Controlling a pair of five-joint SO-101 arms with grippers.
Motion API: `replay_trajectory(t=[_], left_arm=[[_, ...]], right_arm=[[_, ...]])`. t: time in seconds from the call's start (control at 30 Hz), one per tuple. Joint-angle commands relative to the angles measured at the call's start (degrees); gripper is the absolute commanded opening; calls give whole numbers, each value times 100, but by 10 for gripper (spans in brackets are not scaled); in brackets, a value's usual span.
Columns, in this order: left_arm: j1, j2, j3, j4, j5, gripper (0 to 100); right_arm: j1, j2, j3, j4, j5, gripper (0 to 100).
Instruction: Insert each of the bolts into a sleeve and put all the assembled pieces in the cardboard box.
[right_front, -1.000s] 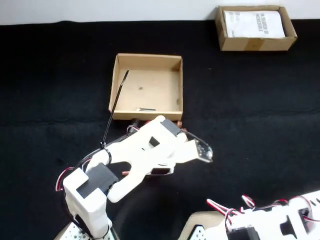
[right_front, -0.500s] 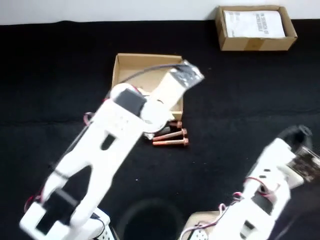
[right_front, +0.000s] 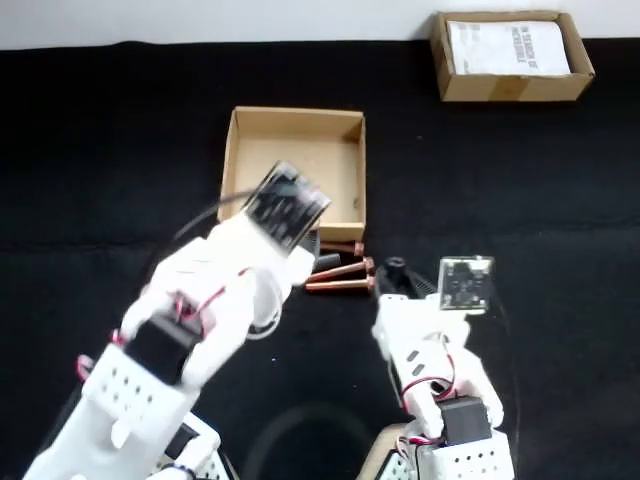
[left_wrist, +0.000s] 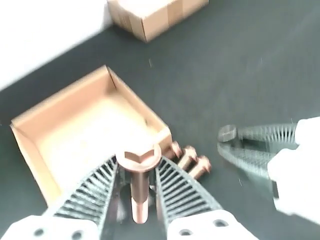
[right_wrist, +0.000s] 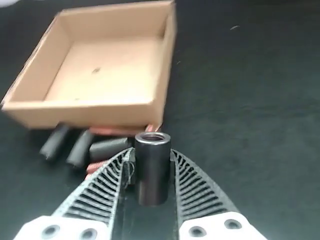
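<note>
My left gripper (left_wrist: 136, 166) is shut on a copper bolt (left_wrist: 139, 192), held head-up above the table just in front of the open cardboard box (left_wrist: 85, 131). My right gripper (right_wrist: 151, 155) is shut on an upright black sleeve (right_wrist: 152, 172), seen in the high view as the sleeve (right_front: 395, 268) right of the loose bolts (right_front: 340, 276). Three loose bolts (left_wrist: 188, 158) lie at the box's near right corner. Three black sleeves (right_wrist: 80, 146) lie on the table by the box's front wall (right_wrist: 85, 111). The other gripper (left_wrist: 249, 148) appears to the side in the left wrist view.
The cardboard box (right_front: 295, 168) sits mid-table with its inside bare. A second, smaller box (right_front: 510, 55) holding a printed sheet stands at the far right corner. Black cloth covers the table (right_front: 520, 180), with free room right of the box.
The left arm has lifted its gripper higher at the near side of the box. The right arm has swung from the right edge in toward the loose bolts.
</note>
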Motion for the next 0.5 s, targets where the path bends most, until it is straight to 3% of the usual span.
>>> replay_trajectory(t=[0.0,0.1,0.27,0.47], left_arm=[[127,-971,1393,-2004,123,8],[92,-1059,1824,-2875,993,9],[84,-321,1393,-2884,2479,9],[84,690,295,-2444,2989,9]], right_arm=[[-585,-66,-259,31,273,6],[-919,-66,-163,-242,308,6],[-1042,-66,743,-1780,765,6],[-1033,-66,1024,-2695,985,6]])
